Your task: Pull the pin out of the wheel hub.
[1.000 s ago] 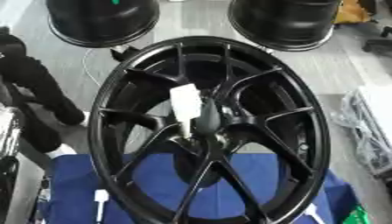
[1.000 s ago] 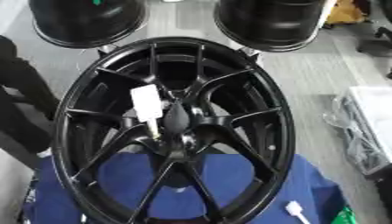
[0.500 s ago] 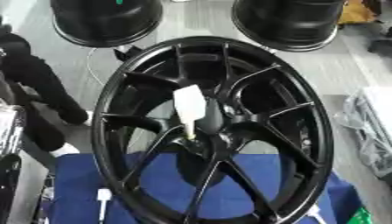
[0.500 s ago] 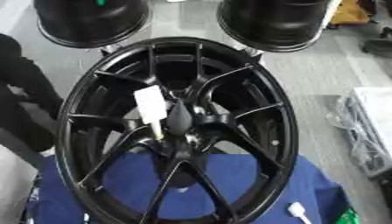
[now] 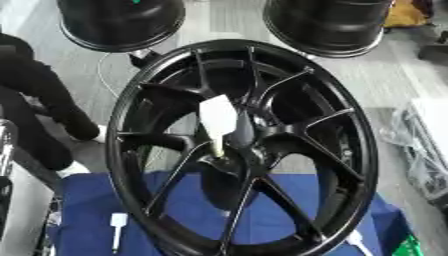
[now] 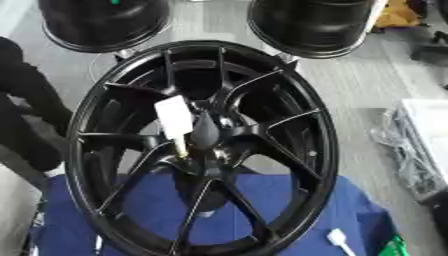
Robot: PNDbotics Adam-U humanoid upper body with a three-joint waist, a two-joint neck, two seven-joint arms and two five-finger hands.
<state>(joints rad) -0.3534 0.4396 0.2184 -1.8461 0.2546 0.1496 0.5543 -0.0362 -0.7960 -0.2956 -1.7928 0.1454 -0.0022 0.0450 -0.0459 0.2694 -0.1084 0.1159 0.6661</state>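
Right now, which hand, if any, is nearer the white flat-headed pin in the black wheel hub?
Neither left nor right: no hand shows. The white flat-headed pin stands untouched in the black wheel hub.

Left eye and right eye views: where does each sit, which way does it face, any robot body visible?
Left eye view: in the head, looking down at the black wheel on a blue cloth, white-handled pin at the hub; no robot hand visible.
Right eye view: beside it, same downward aim, scene shifted leftward; no robot hand visible.
Shared: wheel, pin, cloth, two black wheels behind, small white pieces on the cloth.
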